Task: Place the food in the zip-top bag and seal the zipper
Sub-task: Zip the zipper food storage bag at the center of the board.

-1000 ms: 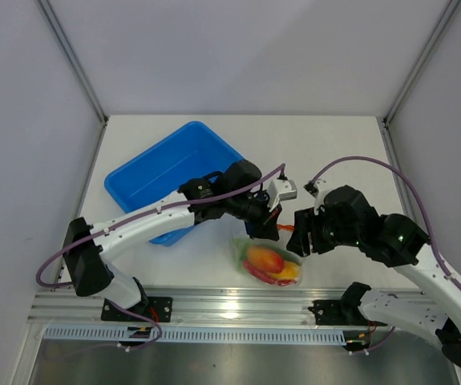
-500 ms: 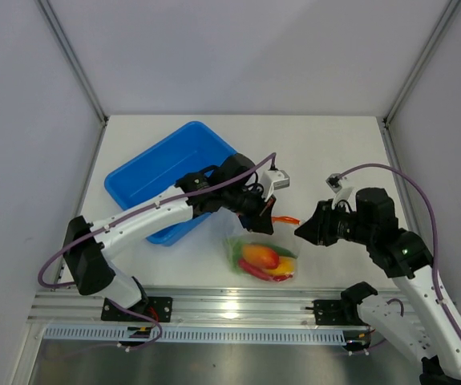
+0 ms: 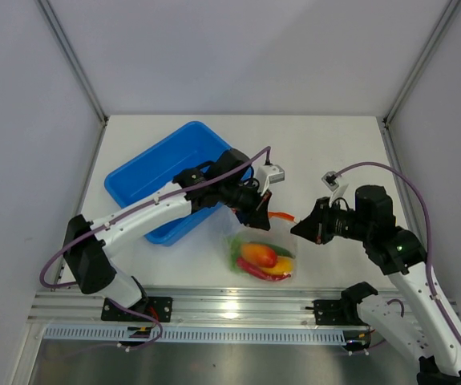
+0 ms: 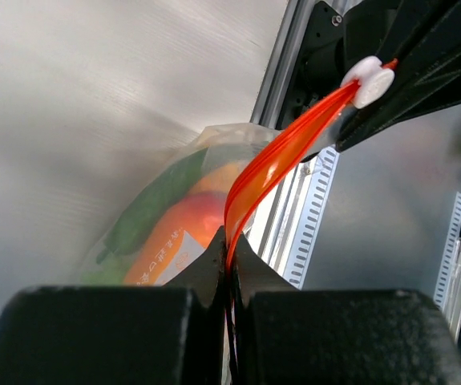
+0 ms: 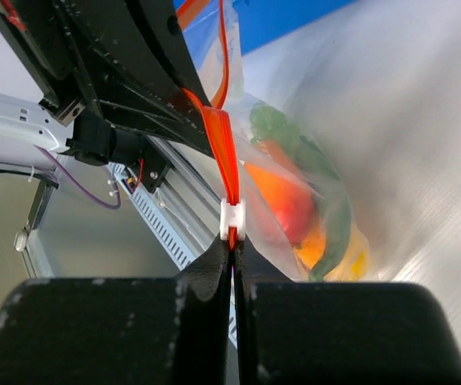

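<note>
The clear zip-top bag (image 3: pixel 263 259) lies on the table near the front edge, holding the food: a red-orange fruit (image 3: pixel 257 254), a yellow-orange piece, a red chili and green pieces. The zipper (image 3: pixel 281 216), a red-orange strip, stretches above the bag between both grippers. My left gripper (image 3: pixel 259 210) is shut on it partway along (image 4: pixel 250 192). My right gripper (image 3: pixel 297 226) is shut on its right end, just behind the white slider (image 5: pixel 232 216). In the left wrist view the slider (image 4: pixel 368 80) sits at the strip's far end. The green pepper (image 4: pixel 154 204) shows through the plastic.
A blue plastic tray (image 3: pixel 146 176) stands at the left, partly under the left arm. The aluminium rail (image 3: pixel 230 303) runs along the table's front edge just below the bag. White walls enclose the table on three sides.
My right gripper has closed its jaws on the zipper's end by the slider. The left gripper has shifted a little up and left, and the strip now runs straighter between them.
</note>
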Controlling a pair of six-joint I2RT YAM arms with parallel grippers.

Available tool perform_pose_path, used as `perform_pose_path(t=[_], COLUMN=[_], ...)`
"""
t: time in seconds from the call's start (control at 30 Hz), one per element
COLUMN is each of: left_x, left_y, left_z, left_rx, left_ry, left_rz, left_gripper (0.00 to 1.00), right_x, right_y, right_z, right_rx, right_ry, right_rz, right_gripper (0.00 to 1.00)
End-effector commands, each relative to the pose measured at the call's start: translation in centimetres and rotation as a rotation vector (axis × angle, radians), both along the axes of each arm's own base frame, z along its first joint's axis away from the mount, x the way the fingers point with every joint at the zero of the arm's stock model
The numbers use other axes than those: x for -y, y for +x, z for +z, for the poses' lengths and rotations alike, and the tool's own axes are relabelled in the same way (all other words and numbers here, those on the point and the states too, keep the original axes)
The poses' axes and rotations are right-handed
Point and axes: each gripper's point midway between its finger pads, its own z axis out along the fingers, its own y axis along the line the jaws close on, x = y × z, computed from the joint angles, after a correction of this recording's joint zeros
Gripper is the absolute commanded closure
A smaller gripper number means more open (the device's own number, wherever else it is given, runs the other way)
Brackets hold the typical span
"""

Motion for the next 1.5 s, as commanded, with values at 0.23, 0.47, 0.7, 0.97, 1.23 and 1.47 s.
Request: perform_pose_path(t=[0.23,0.47,0.7,0.97,1.23,1.47], left_x=[0.4,1.2,3.0,4.4,4.5,4.2], left_y=[-0.7,-2.1,-1.3,-1.8,-1.9,-1.8], left_z=[5.5,10.8,11.1,10.3,9.7,8.0], left_rx=[0.113,0.196,0.12,-0.036,-0.056,-0.08], left_ry=[-0.21,-0.371,-0.348,-0.356,-0.34,-0.296], left_rz=[-0.091,-0.248,-0.288,-0.334,-0.344,-0.324], left_gripper=[0.24,0.0,0.14,0.41,0.44,0.47], right_x=[-0.6,-1.1,-1.4,-1.5,-1.4,-1.3], right_y=[0.6,-0.6,-1.1,-1.5,-1.5,-1.6], right_z=[0.9,2.0,2.8,3.1,2.9,2.9], right_rx=[0.05,0.038,0.034,0.037,0.04,0.043], right_ry=[0.019,0.024,0.046,0.058,0.053,0.053], right_rz=[0.073,0.199,0.245,0.264,0.264,0.265], right_gripper=[1.0,1.0,1.0,1.0,1.0,1.0])
